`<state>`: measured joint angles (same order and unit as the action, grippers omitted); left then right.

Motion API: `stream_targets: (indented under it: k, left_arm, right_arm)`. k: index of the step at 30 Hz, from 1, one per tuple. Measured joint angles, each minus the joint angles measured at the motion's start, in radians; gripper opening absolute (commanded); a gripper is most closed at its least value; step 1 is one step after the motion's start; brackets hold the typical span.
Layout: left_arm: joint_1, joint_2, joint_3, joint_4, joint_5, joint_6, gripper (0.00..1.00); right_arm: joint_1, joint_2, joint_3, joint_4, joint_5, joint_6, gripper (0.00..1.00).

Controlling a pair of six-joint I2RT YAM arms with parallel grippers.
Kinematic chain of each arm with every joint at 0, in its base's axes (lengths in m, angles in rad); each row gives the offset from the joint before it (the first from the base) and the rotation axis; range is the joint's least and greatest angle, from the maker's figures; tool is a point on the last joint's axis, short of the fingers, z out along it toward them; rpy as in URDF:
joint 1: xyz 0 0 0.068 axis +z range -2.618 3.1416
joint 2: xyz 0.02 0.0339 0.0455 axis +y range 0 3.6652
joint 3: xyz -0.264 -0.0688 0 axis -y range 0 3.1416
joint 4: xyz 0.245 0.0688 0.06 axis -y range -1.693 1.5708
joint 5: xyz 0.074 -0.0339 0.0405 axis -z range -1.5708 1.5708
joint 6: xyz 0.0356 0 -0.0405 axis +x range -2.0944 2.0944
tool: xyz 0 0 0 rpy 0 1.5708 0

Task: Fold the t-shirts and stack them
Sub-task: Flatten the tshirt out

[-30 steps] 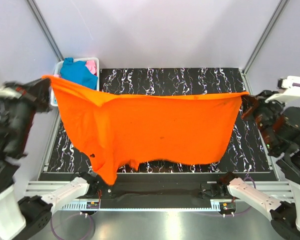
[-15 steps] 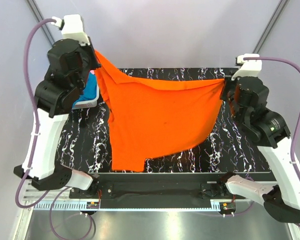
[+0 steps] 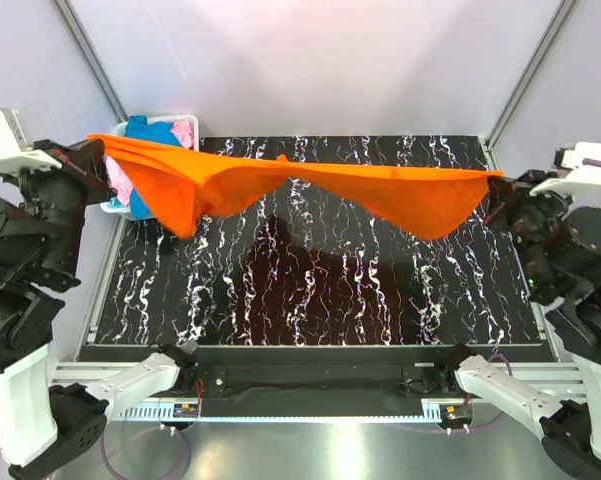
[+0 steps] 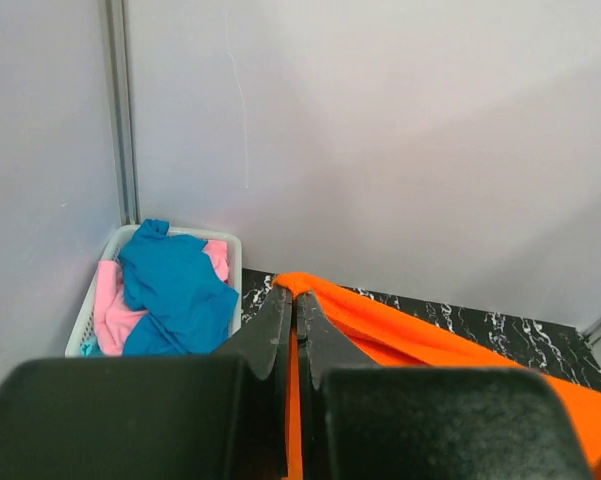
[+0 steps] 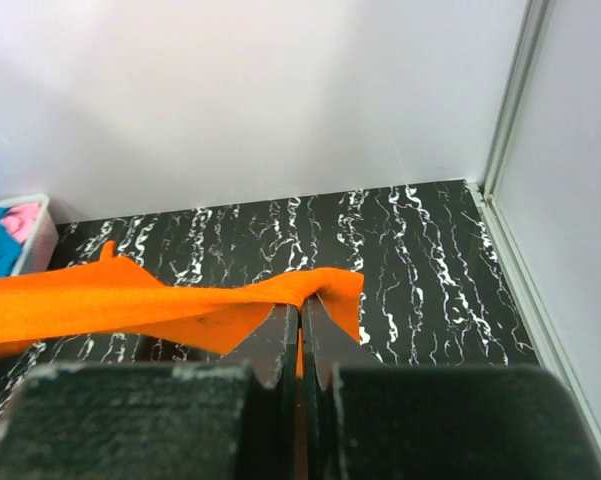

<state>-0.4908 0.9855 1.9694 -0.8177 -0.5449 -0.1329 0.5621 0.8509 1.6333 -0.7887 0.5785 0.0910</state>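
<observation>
The orange t-shirt (image 3: pixel 310 185) hangs in the air above the black marbled worktop (image 3: pixel 310 300), stretched between the two claws. Its long axis runs left to right, nearly the full width of the worktop. The upper edge sags slightly in the middle. One bunched lobe hangs lower near the left end and a flatter one hangs near the right end. No part of the shirt touches the worktop, and its shadow falls on the middle of the surface.

The left claw (image 4: pixel 294 300) is pinched tight on one end of the orange cloth, fingers together with the fabric coming out at their tips. It sits beyond the worktop's left edge, close to the side wall. The right claw (image 5: pixel 300 312) is closed just as narrowly on the other end, at the worktop's right edge beside the corner post (image 5: pixel 510 120).

The white basket (image 4: pixel 232 262) stands in the far left corner, against the back wall and the left post. It holds the teal-blue t-shirt (image 4: pixel 175 290) crumpled over the pink t-shirt (image 4: pixel 108 312). From the top view, the orange shirt's left end crosses in front of the basket and covers part of it.
</observation>
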Motion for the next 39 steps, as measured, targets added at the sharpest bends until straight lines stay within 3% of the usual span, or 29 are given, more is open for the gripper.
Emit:
stream_targets:
  k: [9,16,21,25,30,34,35,36,37,39]
  left_arm:
    - [0.0,0.018,0.022,-0.029,0.027,-0.006,0.0]
    - [0.003,0.302,0.271,-0.009,-0.093,0.005,0.0]
    - [0.038,0.648,0.381,0.028,-0.13,-0.064,0.0]
    - [0.093,0.966,0.392,-0.001,-0.092,-0.183,0.0]
    - [0.183,1.345,0.412,-0.064,0.023,-0.308,0.0]
    - [0.228,1.51,0.432,-0.066,0.08,-0.35,0.0]
    - [0.236,1.525,0.431,-0.056,0.09,-0.352,0.02]
    - [0.243,1.531,0.431,-0.039,0.1,-0.353,0.11]
    - [0.248,1.531,0.431,-0.015,0.11,-0.349,0.43]
    - [0.251,1.522,0.431,0.056,0.12,-0.331,0.84]
  right_arm:
    - [0.0,-0.026,0.002,-0.02,-0.048,0.003,0.0]
    - [-0.012,0.061,-0.103,0.161,0.044,-0.012,0.0]
    - [-0.214,0.336,-0.212,0.332,-0.015,0.072,0.0]
    - [-0.372,0.666,-0.237,0.385,-0.095,0.163,0.0]
    - [-0.489,1.016,-0.106,0.404,-0.189,0.205,0.0]
    - [-0.539,1.219,0.048,0.456,-0.31,0.213,0.0]
    - [-0.545,1.255,0.084,0.468,-0.338,0.212,0.05]
    - [-0.549,1.287,0.123,0.473,-0.364,0.211,0.15]
    - [-0.552,1.315,0.158,0.477,-0.388,0.208,0.26]
    - [-0.557,1.36,0.23,0.48,-0.424,0.199,0.43]
